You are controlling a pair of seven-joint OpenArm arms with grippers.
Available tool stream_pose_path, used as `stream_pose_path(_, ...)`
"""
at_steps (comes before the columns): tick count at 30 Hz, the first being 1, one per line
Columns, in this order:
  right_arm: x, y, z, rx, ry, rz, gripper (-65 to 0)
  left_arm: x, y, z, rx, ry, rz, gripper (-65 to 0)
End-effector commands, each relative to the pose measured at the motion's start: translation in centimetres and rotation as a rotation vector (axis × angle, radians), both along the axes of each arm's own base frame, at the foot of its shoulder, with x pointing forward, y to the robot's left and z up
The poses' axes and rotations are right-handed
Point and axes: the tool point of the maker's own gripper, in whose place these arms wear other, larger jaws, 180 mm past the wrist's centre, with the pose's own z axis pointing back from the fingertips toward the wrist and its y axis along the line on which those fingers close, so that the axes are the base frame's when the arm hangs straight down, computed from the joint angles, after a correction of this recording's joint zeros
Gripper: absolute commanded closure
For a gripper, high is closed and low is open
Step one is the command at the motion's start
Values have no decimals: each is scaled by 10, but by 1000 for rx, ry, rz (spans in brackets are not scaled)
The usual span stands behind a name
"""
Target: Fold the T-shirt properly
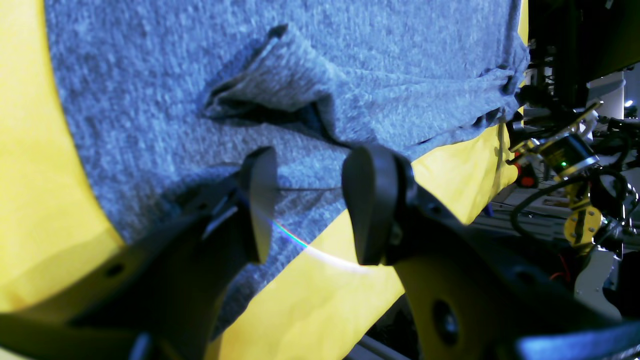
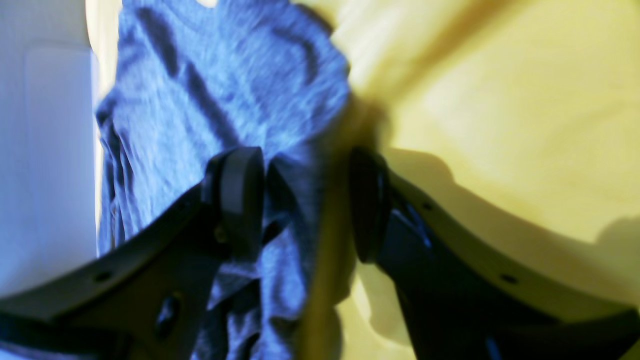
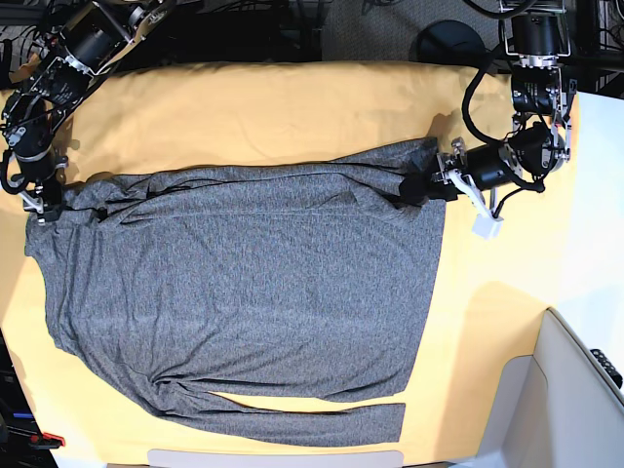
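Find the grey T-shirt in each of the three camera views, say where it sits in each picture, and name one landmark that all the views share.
Left wrist view: the T-shirt fills the upper left and centre, beyond the open left gripper.
Right wrist view: it runs down the left-centre, partly behind the open right gripper.
Base view: it lies spread across the middle.
Shared landmark: the yellow table cloth bordering the shirt.

Between left gripper [image 1: 310, 205] fingertips: T-shirt [image 3: 244, 283] hem edge over yellow table cloth [image 3: 292, 107], gap otherwise unobstructed. Between right gripper [image 2: 305, 205] fingertips: bunched shirt fabric; bare cloth to one side.
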Motion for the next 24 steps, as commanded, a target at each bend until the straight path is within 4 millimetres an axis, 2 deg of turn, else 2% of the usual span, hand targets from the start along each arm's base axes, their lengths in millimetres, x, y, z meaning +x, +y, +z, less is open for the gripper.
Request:
stream_pose_path(1,6,6,3,10,1,28,-276,10,3,13,-6,-47,2,-250)
stream_pose_path(10,4,14,-4,28,7,32,-270,9,3,12,-6,-44,3,-250)
stream_pose_path(13,3,15,-5,32,11,32,-198,3,4,7,-5,-23,9,-250)
stream_pose_path(18,4,21,-9,42,32,62,-59,-5,30,3,0,-8,92,-250)
stream_pose_path(21,5,27,-11,58,40,82,-45,-10,47,2,6,1,143,-250)
stream_pose_path(24,5,27,-11,58,40,82,-44,-19,56,-3,11,18,171,-251)
